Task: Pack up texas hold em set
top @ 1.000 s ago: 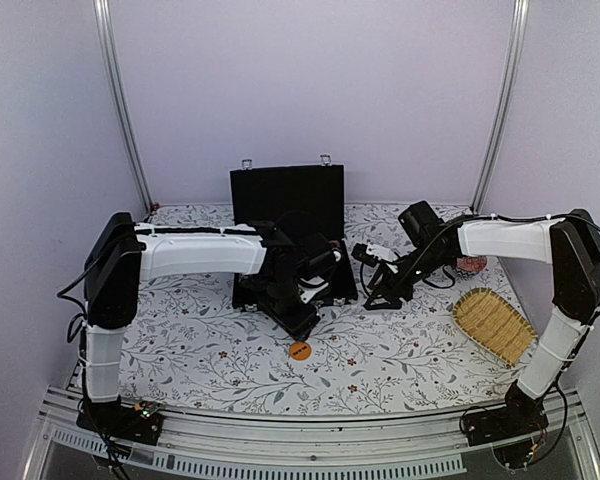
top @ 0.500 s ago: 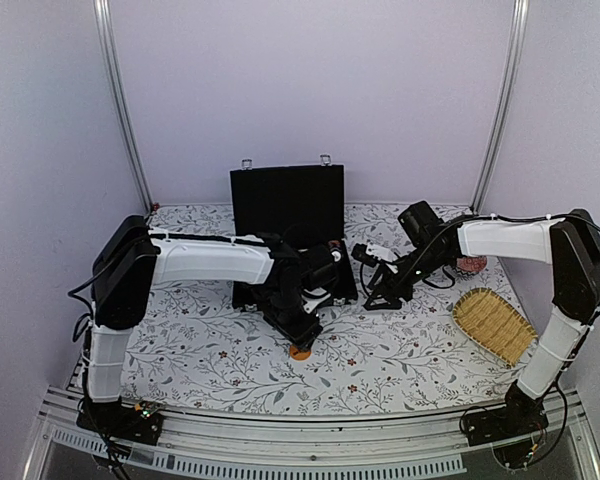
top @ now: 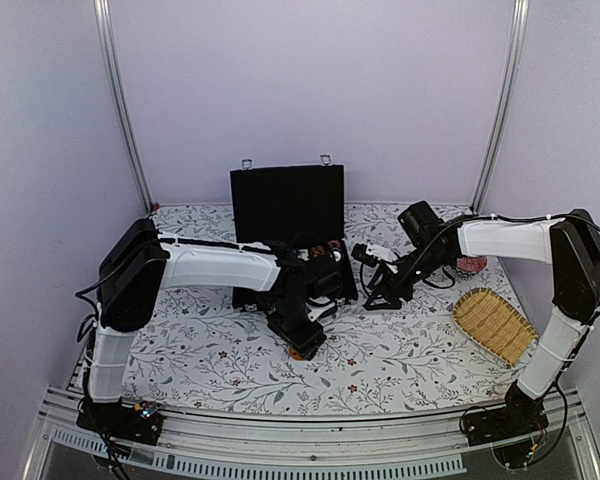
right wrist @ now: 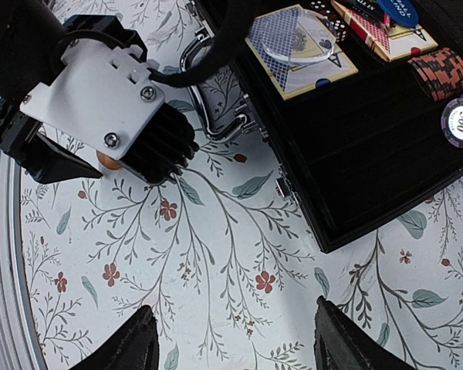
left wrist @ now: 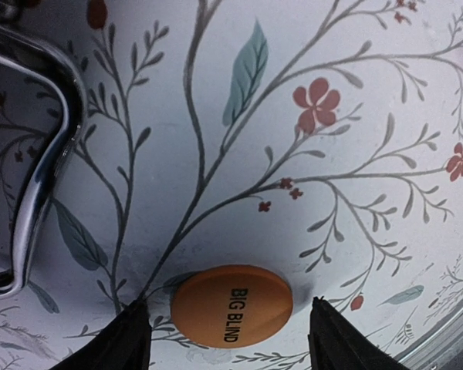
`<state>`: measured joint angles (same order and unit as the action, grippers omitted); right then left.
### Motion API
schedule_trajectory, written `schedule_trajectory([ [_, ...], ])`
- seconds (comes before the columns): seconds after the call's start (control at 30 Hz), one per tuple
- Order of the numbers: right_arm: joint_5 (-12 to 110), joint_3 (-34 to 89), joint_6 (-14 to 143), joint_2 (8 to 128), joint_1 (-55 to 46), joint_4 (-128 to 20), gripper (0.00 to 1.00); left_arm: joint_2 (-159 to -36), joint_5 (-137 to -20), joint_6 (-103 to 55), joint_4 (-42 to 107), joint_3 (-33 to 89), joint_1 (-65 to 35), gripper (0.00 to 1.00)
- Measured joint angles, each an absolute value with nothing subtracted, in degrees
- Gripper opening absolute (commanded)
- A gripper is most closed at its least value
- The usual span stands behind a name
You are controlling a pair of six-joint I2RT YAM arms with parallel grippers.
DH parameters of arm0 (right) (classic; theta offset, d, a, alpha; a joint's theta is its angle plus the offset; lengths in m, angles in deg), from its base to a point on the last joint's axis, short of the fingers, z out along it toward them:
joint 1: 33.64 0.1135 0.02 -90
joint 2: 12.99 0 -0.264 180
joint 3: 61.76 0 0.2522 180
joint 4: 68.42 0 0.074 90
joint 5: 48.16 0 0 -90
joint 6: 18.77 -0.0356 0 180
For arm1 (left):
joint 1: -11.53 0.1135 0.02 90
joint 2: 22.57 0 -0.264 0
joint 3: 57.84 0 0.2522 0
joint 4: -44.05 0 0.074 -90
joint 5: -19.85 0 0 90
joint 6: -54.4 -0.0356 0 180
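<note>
On the desk [top: 210,352], just in front of the open case [top: 288,205], the orange disc [left wrist: 231,306] lies flat, "BIG BLIND" print up. Over it, the left claw [left wrist: 231,339] is down low with its fingers [left wrist: 131,343] spread, one on each side of the disc. A small gap shows on both sides, so no contact. The case handle [left wrist: 42,146] sits near, at the left edge of the left wrist view.

Off to the right, the right claw [right wrist: 235,343] is spread too, with only desk pattern between its fingers. It sits by the right front corner of the case base. The lid stands upright at the back.

Base holds cards [right wrist: 293,54], dice [right wrist: 336,27], a chip stack [right wrist: 440,65] and a single "500" chip [right wrist: 459,119].

The woven basket [top: 493,325] and red dish [top: 470,265] sit on the right side of the desk, well apart from the disc.
</note>
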<state>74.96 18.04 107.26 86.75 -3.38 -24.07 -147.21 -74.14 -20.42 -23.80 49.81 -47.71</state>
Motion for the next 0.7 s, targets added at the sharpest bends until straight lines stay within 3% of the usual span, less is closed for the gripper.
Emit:
schedule_trajectory([
  [0.7, 74.98, 18.04, 107.28, 86.75, -3.38, -24.0, 0.7, -147.73, -69.13, -19.64, -24.45, 49.85, -50.34, 0.6],
])
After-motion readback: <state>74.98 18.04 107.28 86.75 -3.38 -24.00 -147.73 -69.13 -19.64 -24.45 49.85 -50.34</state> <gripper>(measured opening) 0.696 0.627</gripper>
